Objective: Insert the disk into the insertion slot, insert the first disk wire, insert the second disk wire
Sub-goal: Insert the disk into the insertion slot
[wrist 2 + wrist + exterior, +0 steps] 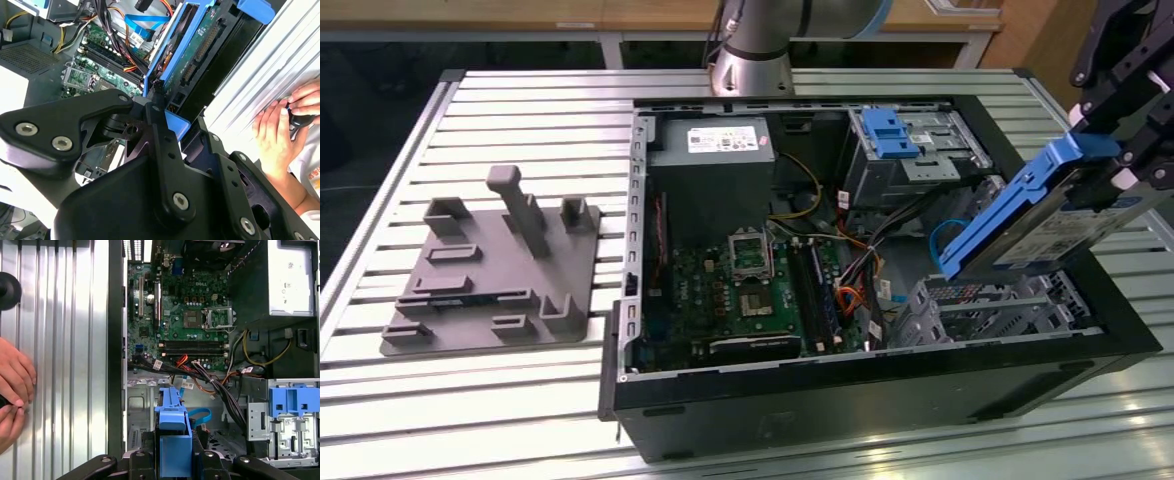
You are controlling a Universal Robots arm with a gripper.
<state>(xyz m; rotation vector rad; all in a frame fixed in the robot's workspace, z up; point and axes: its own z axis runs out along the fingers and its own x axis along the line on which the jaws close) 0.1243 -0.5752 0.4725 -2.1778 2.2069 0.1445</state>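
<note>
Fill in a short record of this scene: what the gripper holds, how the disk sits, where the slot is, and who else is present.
holding: gripper shut on the disk by its blue carrier
disk pose: tilted, raised over the insertion slot, not yet in
slot place: inside the open computer case
also present: a person's hand at the slatted table beside the case

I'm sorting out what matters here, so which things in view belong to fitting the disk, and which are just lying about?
Job in hand:
- disk, gripped by the claw
- slot, below the disk

Lying about:
- grey fixture
- power supply
- motherboard
- bay with blue latch
- a hand on the table's edge
</note>
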